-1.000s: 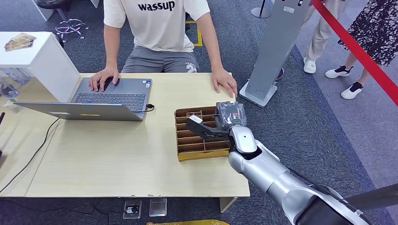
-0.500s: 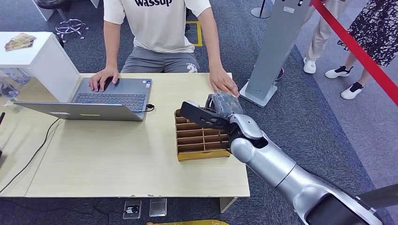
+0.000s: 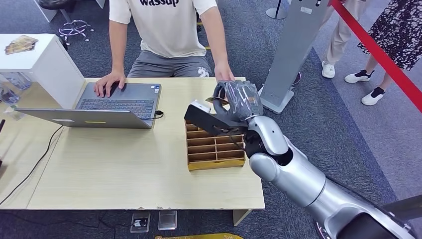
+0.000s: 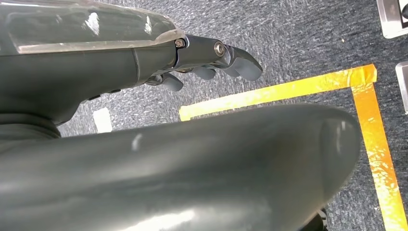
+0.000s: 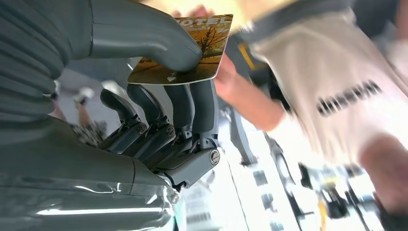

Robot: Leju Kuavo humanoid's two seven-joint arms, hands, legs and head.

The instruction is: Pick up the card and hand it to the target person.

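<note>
My right hand is raised above the far end of the wooden slotted box and pinches a yellow-orange picture card between the thumb and the fingers. In the head view only an edge of the card peeks out beside the hand. The seated person in a white T-shirt faces me across the table; one of their hands reaches right up to my right hand, the other rests on the laptop. My left hand hangs over the carpet, fingers loosely curled, holding nothing.
An open laptop lies at the table's far left, beside a white cabinet. A grey stand rises right of the table. A red barrier tape and bystanders' legs are at the far right.
My right hand has lifted from the box with the card and moved away from me toward the person. The person's hand has left the table edge and come up to meet it.
</note>
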